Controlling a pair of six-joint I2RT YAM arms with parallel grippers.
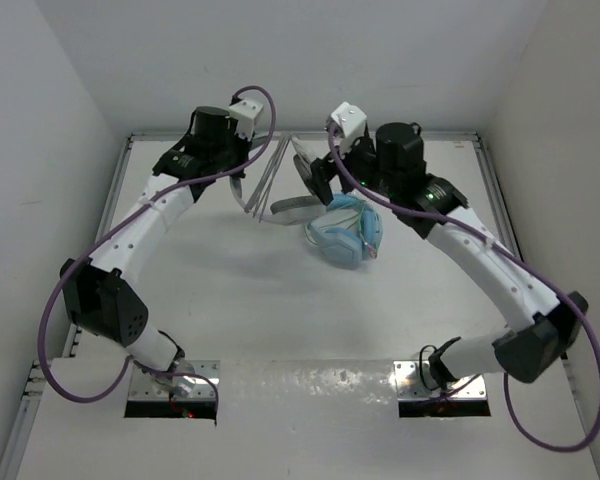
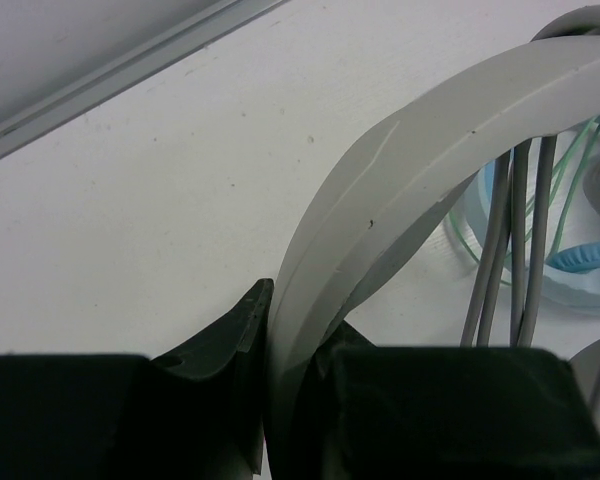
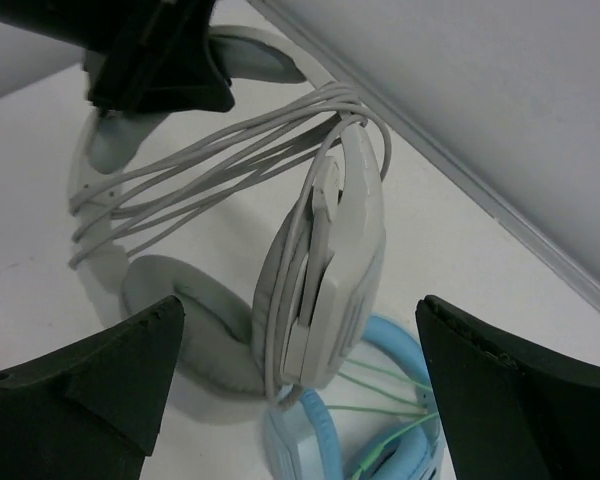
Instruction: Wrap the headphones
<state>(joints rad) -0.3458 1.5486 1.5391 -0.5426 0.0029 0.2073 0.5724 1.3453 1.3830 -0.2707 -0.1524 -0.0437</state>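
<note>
- At the far middle of a plain white worktop [image 1: 240, 290] we find the white and light-grey over-ear headphones [image 1: 292, 205], lifted clear off the surface.
- The left fingers [image 2: 242, 340] are clenched on the smooth white headband [image 2: 380, 200]. In the left wrist view the band arcs up and away from them.
- The right fingers [image 3: 100, 380] are released and spread wide, one on either side of an upright white ear cup [image 3: 335, 260]. We cannot see them touching anything.
- The long thin grey cable [image 3: 210, 160] runs in several loose loops from the headband, near the left fingers, across to the top of that upright ear cup.
- A strand of the cable also hangs down the front edge of the upright ear cup.
- The second ear cup hangs above the worktop, its soft grey ear pad [image 3: 195, 330] just beside the upright one.
- A pair of light blue headphones [image 1: 345, 238] with thin green wires lies on the worktop, below the white pair on its near right side.
- From above, we see the cable strands as straight lines slanting just right of the left fingers.
</note>
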